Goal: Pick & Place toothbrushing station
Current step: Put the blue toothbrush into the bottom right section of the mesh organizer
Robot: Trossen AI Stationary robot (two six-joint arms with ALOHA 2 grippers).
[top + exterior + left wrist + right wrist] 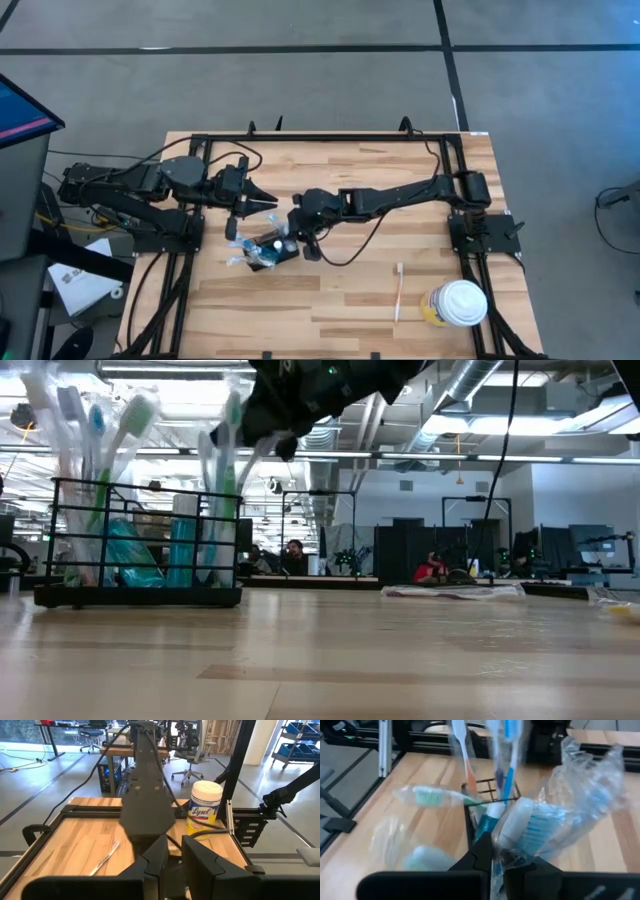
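The holder [138, 545] is a small black wire box, open at the top, with thin upright bars and a solid dark base; it stands on the bench [330, 290] left of centre, near the left frame rail. It is crammed: in the low view several wrapped toothbrushes [135, 420] stick up out of it with pale handles and green or blue heads, and a teal tube [182, 550] and crinkled clear wrap sit inside; their exact number cannot be told because the wrappers overlap. The right gripper [298, 238] hangs just over the holder's right end, its fingers nearly closed, and in the right wrist view a plastic-wrapped brush [530, 827] with blue bristles lies right at the fingertips [485, 850]; whether it is actually pinched cannot be told. The left gripper [268, 203] waits just behind the holder, well clear of it, pointing toward the right arm, with its fingers [200, 865] close together and a narrow gap between them, holding nothing. Elsewhere on the bench there is one loose white toothbrush [398, 292] lying flat toward the front right, and one yellow wipes canister [455, 304] with a white lid standing just beside it at the front right corner. Two arms, one holder, one loose brush, one canister.
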